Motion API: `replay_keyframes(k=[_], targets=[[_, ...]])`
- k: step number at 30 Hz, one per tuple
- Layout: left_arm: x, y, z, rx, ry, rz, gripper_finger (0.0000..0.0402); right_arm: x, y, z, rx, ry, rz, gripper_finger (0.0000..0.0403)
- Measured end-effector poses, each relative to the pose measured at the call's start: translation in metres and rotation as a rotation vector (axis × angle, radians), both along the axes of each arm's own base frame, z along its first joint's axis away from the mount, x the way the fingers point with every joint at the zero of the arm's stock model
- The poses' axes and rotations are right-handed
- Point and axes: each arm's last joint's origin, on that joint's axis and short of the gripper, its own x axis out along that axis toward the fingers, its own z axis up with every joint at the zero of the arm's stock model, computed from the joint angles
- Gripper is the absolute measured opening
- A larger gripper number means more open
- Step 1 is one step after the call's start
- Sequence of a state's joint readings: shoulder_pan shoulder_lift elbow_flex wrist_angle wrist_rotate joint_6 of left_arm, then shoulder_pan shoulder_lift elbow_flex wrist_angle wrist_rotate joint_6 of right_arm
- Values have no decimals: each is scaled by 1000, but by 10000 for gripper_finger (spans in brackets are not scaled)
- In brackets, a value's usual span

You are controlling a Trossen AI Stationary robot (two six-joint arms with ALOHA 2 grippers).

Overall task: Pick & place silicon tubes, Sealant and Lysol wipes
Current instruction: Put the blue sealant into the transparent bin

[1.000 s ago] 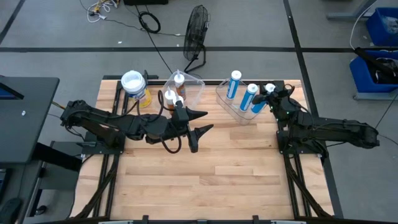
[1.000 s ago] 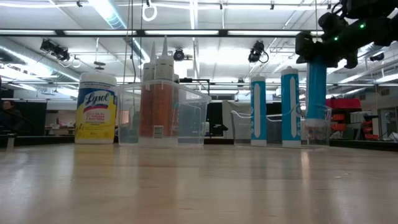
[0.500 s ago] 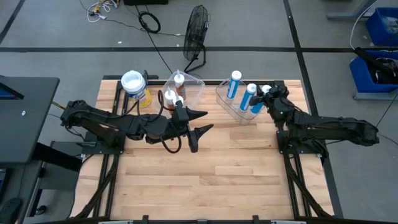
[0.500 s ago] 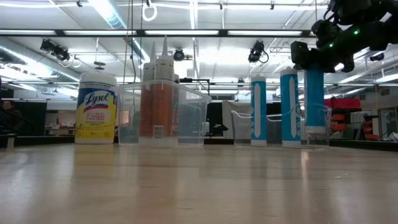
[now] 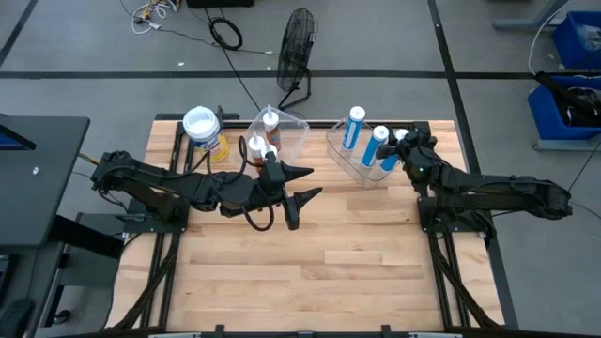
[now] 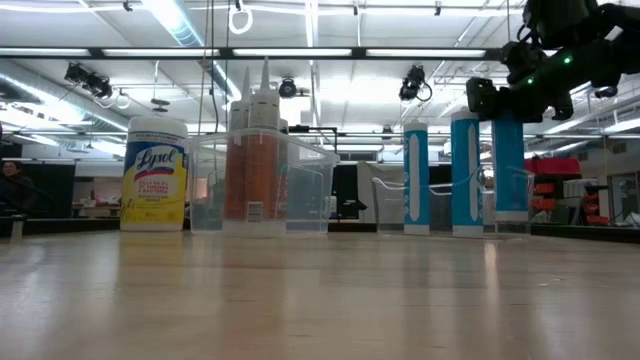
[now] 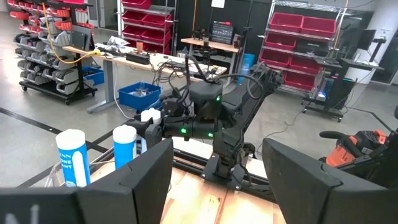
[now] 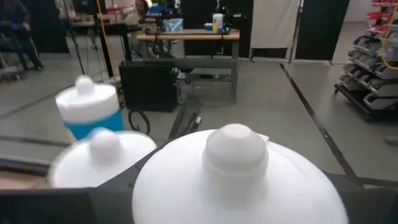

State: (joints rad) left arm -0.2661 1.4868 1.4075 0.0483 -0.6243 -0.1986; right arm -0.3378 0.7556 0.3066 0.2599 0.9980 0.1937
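High view is showing the right gripper [image 5: 410, 150] sitting over the third blue tube [image 5: 393, 152] at the right-hand clear bin [image 5: 349, 155], at the table's far right. Low view: that tube [image 6: 508, 165] is standing upright, long axis vertical, its base just inside the bin, jaws closed around its upper end. So the release looks to be straight down. Two other blue tubes [image 5: 353, 127] are standing beside it. Left gripper [image 5: 299, 195] is waiting mid-table, fingers spread, empty. Lysol wipes [image 5: 203, 130] are standing upright at the far left corner, nearer the left arm, right next to the orange tubes' bin [image 5: 282, 131].
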Motion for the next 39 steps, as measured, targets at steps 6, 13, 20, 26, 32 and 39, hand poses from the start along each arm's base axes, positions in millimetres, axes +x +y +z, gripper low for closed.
replay_keyframes(k=[6,13,20,26,32,39], targets=[[0,0,0,0,1,0,250,0,0,2,-6,-20,-5,206],[0,0,0,1,1,0,250,-1,0,-2,15,-24,-11,206],[0,0,0,0,1,1,250,-8,2,-26,42,-114,-58,206],[0,0,0,1,1,1,250,-8,2,-27,32,-112,-51,206],[0,0,0,1,1,2,250,-7,3,-27,30,-87,-19,206],[0,0,0,1,1,2,250,-6,3,-28,43,-79,29,218]])
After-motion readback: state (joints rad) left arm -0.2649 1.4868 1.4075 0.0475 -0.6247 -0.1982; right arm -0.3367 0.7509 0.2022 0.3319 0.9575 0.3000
